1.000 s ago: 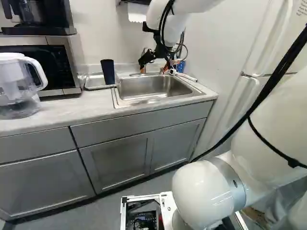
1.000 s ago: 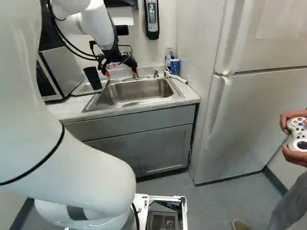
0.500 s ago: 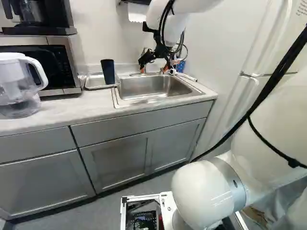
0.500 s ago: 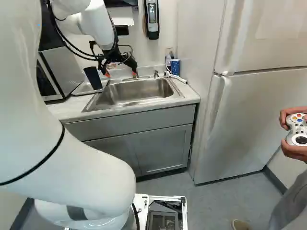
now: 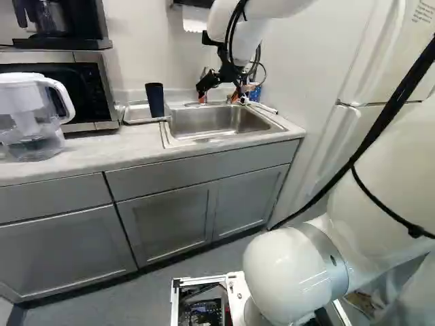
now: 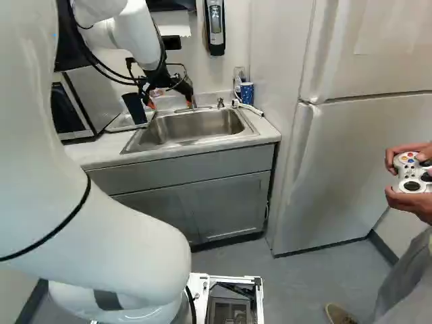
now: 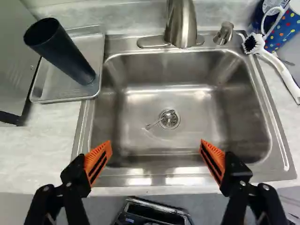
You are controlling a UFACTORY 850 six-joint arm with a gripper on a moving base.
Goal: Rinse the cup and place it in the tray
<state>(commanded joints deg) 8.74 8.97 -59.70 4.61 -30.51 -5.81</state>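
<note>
Pale counter (image 5: 81,155), dark cup (image 5: 155,100) upright in the tray (image 7: 46,83), jaws released.
Left to right, left base view: microwave (image 5: 83,85); then the shallow metal tray, cup on its sink-side part. Cup tall, near-black, plain, handleless, wide mouth up, narrowing to the foot. Probably light, stiffish plastic, hardly fragile (a guess from looks; inside too dark to read). Smooth wall could turn slippery if wet. Best taken across the upper body, below the rim, squeezed lightly from two sides. Next, steel sink (image 7: 187,69), faucet (image 7: 182,23) at its back; gripper (image 7: 155,145) above, orange pads (image 7: 99,159) spread wide, gripping nothing.
</note>
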